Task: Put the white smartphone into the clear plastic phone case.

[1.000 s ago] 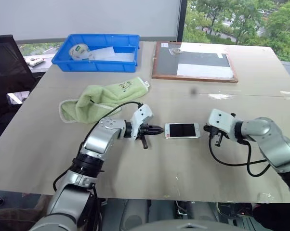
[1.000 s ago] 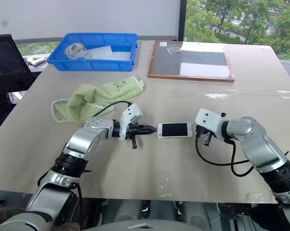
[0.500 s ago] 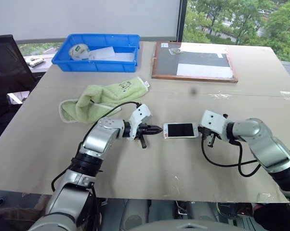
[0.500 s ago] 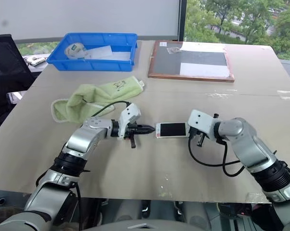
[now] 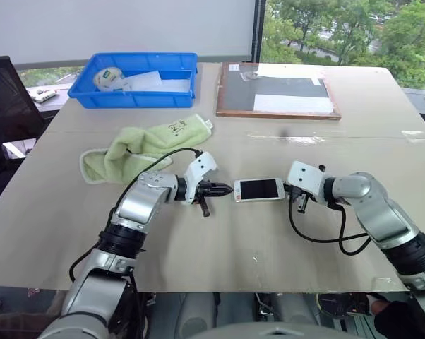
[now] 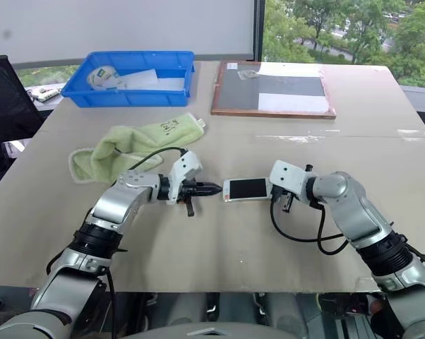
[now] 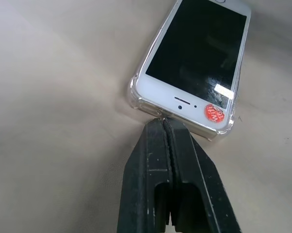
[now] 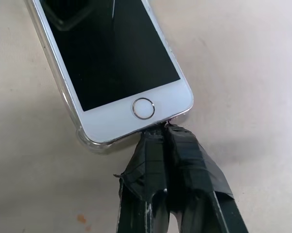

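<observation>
Since a second ago the right gripper has moved in to touch the home-button end of the one white smartphone; its two fingers are pressed together, empty. Opposite, the left gripper, fingers together, meets the speaker end. One clear plastic phone case rims the phone, flat on the beige table. Beyond lie one green towel, one blue bin, one framed board; outside, trees. A red sticker's writing is unreadable.
</observation>
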You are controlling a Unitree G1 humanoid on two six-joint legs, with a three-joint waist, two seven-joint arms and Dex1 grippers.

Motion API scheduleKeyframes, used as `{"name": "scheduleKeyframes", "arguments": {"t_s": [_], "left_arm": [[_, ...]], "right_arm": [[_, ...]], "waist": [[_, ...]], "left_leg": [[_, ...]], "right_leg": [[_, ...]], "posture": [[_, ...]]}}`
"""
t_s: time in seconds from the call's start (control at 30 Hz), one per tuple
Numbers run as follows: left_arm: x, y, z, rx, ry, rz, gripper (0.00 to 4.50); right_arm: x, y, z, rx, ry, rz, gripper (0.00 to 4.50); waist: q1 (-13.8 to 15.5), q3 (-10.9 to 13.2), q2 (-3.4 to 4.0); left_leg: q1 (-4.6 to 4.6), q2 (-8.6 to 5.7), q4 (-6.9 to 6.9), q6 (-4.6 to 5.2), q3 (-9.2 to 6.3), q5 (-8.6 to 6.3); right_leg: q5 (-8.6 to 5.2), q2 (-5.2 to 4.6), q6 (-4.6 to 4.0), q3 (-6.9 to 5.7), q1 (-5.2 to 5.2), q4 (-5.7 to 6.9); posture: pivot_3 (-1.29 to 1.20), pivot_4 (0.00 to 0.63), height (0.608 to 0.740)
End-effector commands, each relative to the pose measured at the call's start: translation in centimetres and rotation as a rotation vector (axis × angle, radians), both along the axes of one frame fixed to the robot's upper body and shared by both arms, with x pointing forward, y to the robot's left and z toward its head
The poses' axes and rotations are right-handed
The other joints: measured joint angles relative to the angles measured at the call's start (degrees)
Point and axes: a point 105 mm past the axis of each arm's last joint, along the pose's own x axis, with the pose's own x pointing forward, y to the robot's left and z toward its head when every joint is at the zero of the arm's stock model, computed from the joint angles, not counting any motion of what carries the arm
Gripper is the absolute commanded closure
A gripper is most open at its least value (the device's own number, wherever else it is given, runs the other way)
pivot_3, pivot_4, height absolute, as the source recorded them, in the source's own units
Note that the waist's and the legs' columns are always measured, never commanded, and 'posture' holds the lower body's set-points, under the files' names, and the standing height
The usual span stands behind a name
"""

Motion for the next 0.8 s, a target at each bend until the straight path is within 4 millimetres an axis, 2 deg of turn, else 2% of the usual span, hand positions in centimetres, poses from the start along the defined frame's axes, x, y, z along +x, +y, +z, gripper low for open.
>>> {"name": "scheduleKeyframes", "arguments": {"t_s": [0.03,0.17,0.37,0.5,0.67,0.8], "left_arm": [[0.0,-0.6,0.7,-0.025,-0.032,-0.013,4.47],[0.2,0.6,1.0,-0.039,-0.024,0.028,4.47],[0.0,2.1,3.0,-0.132,-0.001,0.029,4.47],[0.2,0.8,3.9,-0.181,0.006,0.012,4.47],[0.4,-1.7,2.7,-0.157,0.005,-0.004,4.47],[0.6,-2.2,1.0,-0.075,-0.002,0.013,4.47]], "right_arm": [[-0.7,2.5,0.8,0.085,-0.037,0.098,4.50],[-0.4,0.7,1.4,0.079,-0.058,0.045,4.50],[-0.6,-1.2,3.0,0.129,-0.073,-0.027,4.50],[-0.8,-1.5,3.2,0.148,-0.071,-0.047,4.50],[-0.8,-1.0,3.1,0.154,-0.070,-0.040,4.50],[-0.9,-0.6,3.1,0.154,-0.066,-0.031,4.50]], "waist": [[-0.04,0.00,0.00],[0.00,0.01,0.00],[0.27,0.03,0.03],[0.76,0.03,0.02],[1.64,0.04,0.01],[1.61,0.04,0.01]], "left_leg": [[0.02,0.01,0.00,0.00,0.01,0.00],[0.09,0.02,-0.01,0.00,0.02,0.00],[-0.29,0.01,-0.02,-0.01,0.04,0.00],[-0.34,-0.04,-0.02,-0.01,0.13,0.00],[-0.32,-0.06,0.00,0.00,0.41,0.00],[-0.32,-0.04,-0.01,0.00,0.42,0.00]], "right_leg": [[0.00,0.01,0.00,0.03,0.00,0.02],[-0.01,0.02,-0.01,0.11,-0.01,0.12],[-0.01,0.01,0.00,0.13,-0.38,0.12],[-0.01,-0.06,0.01,0.13,-0.39,0.10],[-0.01,-0.08,0.01,0.17,-0.38,0.09],[-0.01,-0.03,0.01,0.19,-0.39,0.09]], "posture": [[0.00,0.150,0.740],[0.00,0.150,0.740],[0.00,0.150,0.740],[0.00,0.150,0.740],[0.00,0.150,0.740],[0.00,0.150,0.740]]}}
